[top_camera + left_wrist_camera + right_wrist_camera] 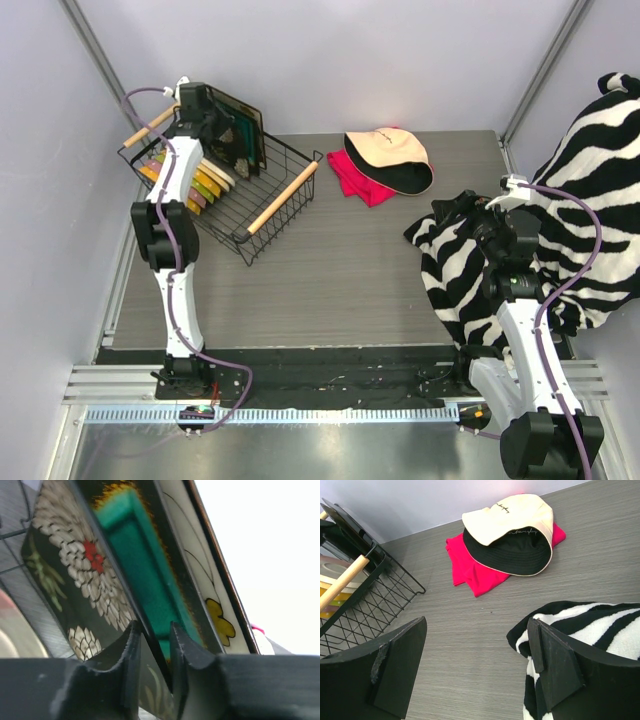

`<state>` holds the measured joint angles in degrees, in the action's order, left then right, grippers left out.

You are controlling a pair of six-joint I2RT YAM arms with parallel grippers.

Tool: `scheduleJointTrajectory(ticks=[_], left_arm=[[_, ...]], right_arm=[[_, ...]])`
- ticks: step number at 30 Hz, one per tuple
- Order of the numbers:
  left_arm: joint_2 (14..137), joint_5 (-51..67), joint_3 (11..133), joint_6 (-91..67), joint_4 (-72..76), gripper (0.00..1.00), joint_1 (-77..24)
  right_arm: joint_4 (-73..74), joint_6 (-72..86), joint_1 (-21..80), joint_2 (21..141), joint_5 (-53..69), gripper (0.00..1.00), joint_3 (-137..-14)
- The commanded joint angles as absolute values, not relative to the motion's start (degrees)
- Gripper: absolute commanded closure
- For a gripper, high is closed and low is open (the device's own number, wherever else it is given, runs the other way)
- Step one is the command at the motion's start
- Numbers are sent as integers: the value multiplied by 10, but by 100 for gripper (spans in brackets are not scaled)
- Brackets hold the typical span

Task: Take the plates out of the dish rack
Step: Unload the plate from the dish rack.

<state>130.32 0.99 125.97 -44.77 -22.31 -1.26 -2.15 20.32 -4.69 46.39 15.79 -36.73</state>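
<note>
The dish rack (pixel 228 218), black wire with wooden handles, stands at the table's far left. Several round plates (pixel 205 183) lean in it on edge. Behind them stands a square plate (pixel 243 133) with a dark rim. My left gripper (pixel 218 130) reaches down to it. In the left wrist view, the left gripper (pixel 155 635) has its jaws close on either side of the square plate's (pixel 85 555) dark flowered edge. My right gripper (pixel 479 630) hangs open above the zebra-striped cloth, far from the rack (pixel 370 605), with nothing between its fingers.
A cream-and-black cap (pixel 390 157) lies on a red cloth (pixel 355 185) at the back centre. A zebra-striped cloth (pixel 590 180) covers the right side, reaching my right gripper's finger (pixel 555 660). Grey walls stand close behind and left of the rack.
</note>
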Motion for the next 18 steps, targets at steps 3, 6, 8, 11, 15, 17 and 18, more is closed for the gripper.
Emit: scheduleJointTrajectory(ticks=[3, 6, 8, 11, 15, 17, 18], left_arm=[[1260, 21, 1227, -451, -181, 87, -8], [1227, 16, 1184, -446, -153, 97, -8], [1210, 25, 1156, -431, -125, 100, -8], [1181, 43, 1117, -409, -94, 100, -8], [1145, 58, 1073, -401, -43, 100, -8], [1129, 64, 1062, -400, -33, 100, -8], [1123, 68, 1052, -399, -28, 100, -8]], right_arm=[[-55, 209, -47, 458, 165, 10, -367], [-55, 209, -47, 456, 166, 10, -367], [-55, 210, -47, 455, 167, 10, -367], [-55, 210, -47, 454, 168, 10, -366], [-54, 211, -47, 452, 169, 10, -365], [-55, 210, -47, 451, 167, 10, -365], [-55, 210, -47, 449, 168, 10, -364]])
